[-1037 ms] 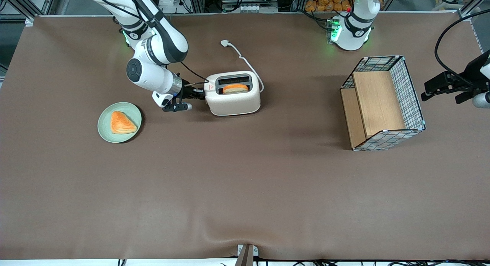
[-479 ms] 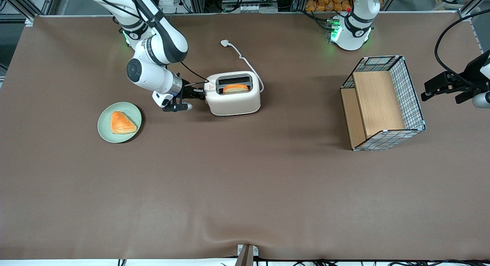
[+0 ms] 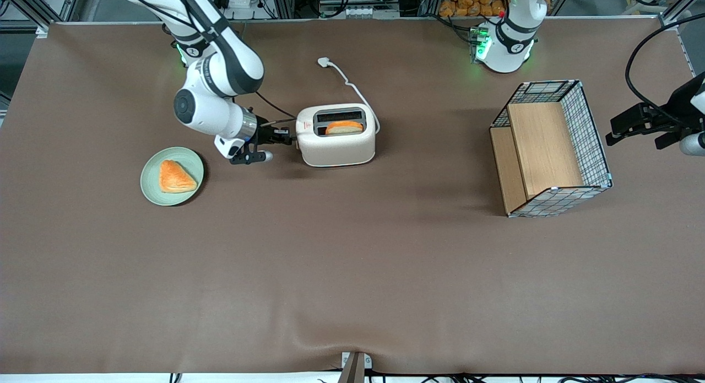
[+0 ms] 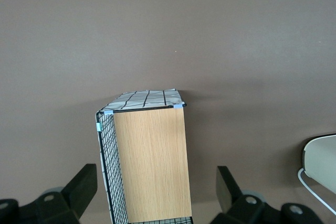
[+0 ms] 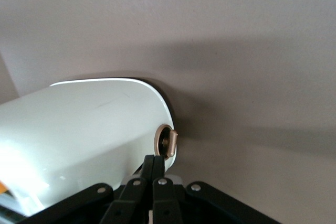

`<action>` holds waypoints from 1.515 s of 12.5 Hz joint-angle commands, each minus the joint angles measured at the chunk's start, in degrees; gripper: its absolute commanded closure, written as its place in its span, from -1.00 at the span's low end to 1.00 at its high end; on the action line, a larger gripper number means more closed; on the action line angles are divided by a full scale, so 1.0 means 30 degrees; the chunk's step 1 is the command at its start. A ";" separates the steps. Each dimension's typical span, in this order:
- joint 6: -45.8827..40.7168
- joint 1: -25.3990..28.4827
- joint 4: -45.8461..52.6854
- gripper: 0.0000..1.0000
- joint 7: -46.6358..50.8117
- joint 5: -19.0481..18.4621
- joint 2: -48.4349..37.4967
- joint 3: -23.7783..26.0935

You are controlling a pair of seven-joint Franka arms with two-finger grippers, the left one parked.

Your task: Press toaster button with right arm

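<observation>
Well, at the left of the brown table a round green plate (image 3: pixel 151 193) holds an orange pastry (image 3: pixel 176 176); next along, the gripper (image 3: pixel 286 136), fingers pinched together on nothing, points right at the small round button (image 5: pixel 167 142) on the glossy cream toaster (image 3: pixel 337 149), upper-middle of the frame; a wire-and-wood basket (image 3: pixel 592 146) stands well apart
</observation>
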 commanded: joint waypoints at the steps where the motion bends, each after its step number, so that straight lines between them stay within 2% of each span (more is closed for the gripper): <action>1: -0.3070 -0.1639 0.1304 -0.59 -0.0880 0.0201 -0.0505 0.0077; 2: -0.3954 -0.2110 0.1775 -1.00 -0.0850 -0.0323 -0.0534 -0.0097; 4: -0.5332 -0.2232 0.2974 -1.00 0.0022 -0.1669 -0.0564 -0.0768; 5: -0.6268 -0.2203 0.3996 -1.00 0.0842 -0.2778 -0.0535 -0.1382; 9: -1.2825 -0.2202 1.0756 -1.00 0.2490 -0.8751 0.0078 -0.3376; 10: -1.3797 -0.2232 1.2195 -1.00 0.2491 -0.9694 0.0284 -0.3670; 14: -1.5327 -0.1325 1.6244 -1.00 0.2227 -1.2070 0.0315 -0.5400; 16: -1.7194 -0.0800 1.8408 -1.00 0.2227 -1.3272 0.0373 -0.6128; 18: -1.8315 0.0313 1.9762 -1.00 0.2345 -1.3307 0.0228 -0.8407; 19: -1.8434 0.0491 2.0145 -1.00 0.2228 -1.3249 0.0169 -0.8999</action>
